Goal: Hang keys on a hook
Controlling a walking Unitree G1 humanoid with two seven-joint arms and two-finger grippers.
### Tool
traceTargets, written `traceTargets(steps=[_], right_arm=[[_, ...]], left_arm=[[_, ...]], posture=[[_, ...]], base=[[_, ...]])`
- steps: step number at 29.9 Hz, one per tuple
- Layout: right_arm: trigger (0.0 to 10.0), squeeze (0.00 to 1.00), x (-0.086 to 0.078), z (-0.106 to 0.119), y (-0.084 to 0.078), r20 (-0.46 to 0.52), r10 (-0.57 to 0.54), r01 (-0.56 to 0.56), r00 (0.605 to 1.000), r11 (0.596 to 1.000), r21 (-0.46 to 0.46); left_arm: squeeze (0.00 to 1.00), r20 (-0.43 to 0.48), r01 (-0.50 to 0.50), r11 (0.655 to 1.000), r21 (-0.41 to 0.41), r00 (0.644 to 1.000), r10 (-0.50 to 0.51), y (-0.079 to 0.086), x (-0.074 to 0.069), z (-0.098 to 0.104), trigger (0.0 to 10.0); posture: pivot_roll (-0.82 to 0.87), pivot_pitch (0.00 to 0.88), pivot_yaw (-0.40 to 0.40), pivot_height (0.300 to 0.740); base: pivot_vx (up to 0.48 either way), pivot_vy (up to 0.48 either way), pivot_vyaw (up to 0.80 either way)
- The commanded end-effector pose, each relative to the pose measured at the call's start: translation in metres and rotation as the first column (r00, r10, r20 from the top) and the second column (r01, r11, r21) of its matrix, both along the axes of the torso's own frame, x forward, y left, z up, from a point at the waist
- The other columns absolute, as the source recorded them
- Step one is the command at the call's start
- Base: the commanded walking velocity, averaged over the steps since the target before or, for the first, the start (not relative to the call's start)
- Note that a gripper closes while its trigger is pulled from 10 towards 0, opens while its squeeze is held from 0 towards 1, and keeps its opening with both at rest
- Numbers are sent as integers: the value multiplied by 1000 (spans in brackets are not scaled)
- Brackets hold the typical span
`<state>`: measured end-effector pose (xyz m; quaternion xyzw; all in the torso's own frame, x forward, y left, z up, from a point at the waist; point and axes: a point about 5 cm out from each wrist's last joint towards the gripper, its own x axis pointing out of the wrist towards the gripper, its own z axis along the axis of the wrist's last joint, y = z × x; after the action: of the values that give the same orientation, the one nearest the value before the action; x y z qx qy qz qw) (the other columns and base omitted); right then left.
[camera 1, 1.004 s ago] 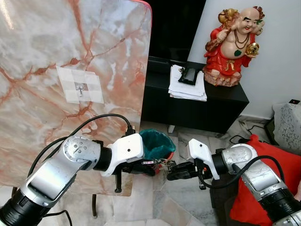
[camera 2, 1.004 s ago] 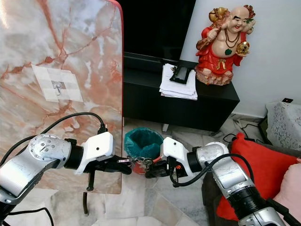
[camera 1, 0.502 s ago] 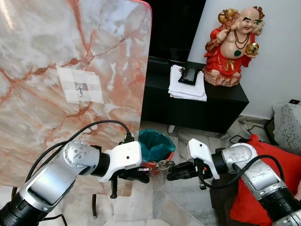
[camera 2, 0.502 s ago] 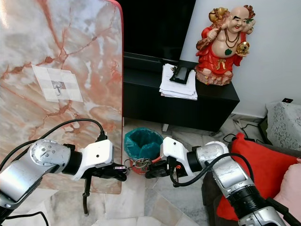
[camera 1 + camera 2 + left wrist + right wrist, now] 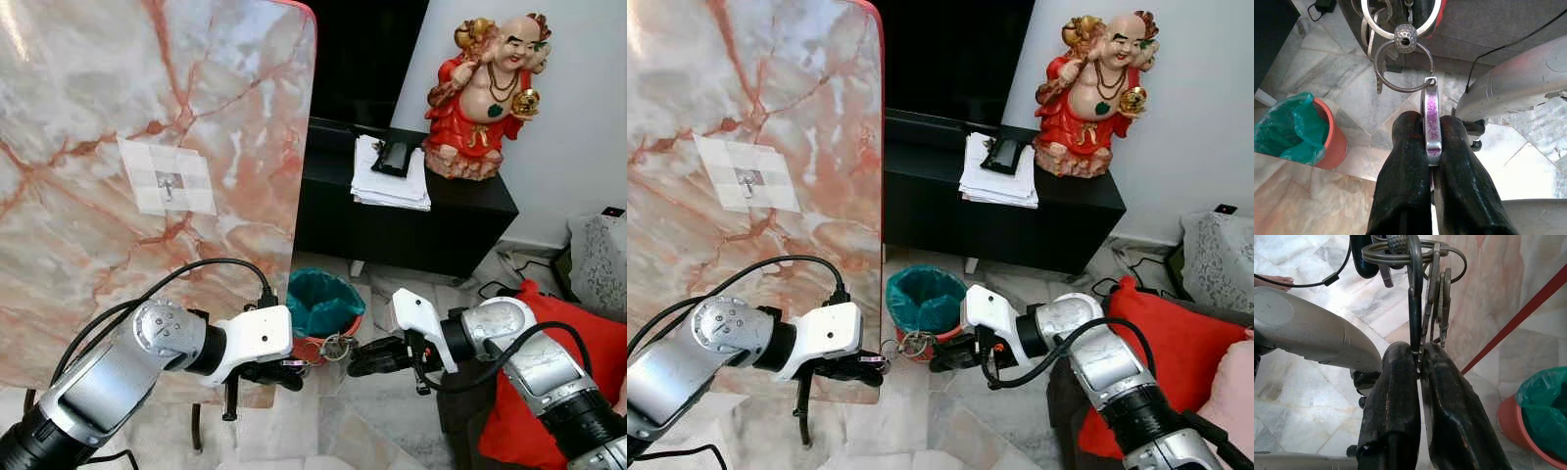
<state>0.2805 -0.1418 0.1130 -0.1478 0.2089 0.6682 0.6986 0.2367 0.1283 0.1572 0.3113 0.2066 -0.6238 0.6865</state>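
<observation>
Looks like a mid-handover moment: one bunch of keys (image 5: pixel 336 346) hangs low between the two arms, in front of the teal-lined bin (image 5: pixel 324 304). Left tool (image 5: pixel 1431 147) is clamped tight on the purple fob (image 5: pixel 1430 120), right tool (image 5: pixel 1419 363) pinched shut on a key at the other end. One hook (image 5: pixel 168 183) sits up at about 10 o'clock on the marble slab (image 5: pixel 235 117). My guess for next: right lets go, left lifts the ring up onto it
</observation>
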Motion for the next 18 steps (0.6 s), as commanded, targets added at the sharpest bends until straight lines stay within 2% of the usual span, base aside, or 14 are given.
traceTargets(steps=[1, 18], right_arm=[[0, 0, 4, 5, -7, 19, -11, 11, 1000, 1000, -17], [0, 0, 5, 8, -8, 14, -9, 9, 1000, 1000, -8]], left_arm=[[0, -7, 4, 1000, 24, 1000, -4, 3, -1, -5, 10000], [0, -28, -31, 997, 76, 999, 34, 15, -6, -13, 10000]], posture=[[-22, 7, -154, 740], [-21, 8, -159, 740]], base=[[0, 0, 0], [0, 0, 0]])
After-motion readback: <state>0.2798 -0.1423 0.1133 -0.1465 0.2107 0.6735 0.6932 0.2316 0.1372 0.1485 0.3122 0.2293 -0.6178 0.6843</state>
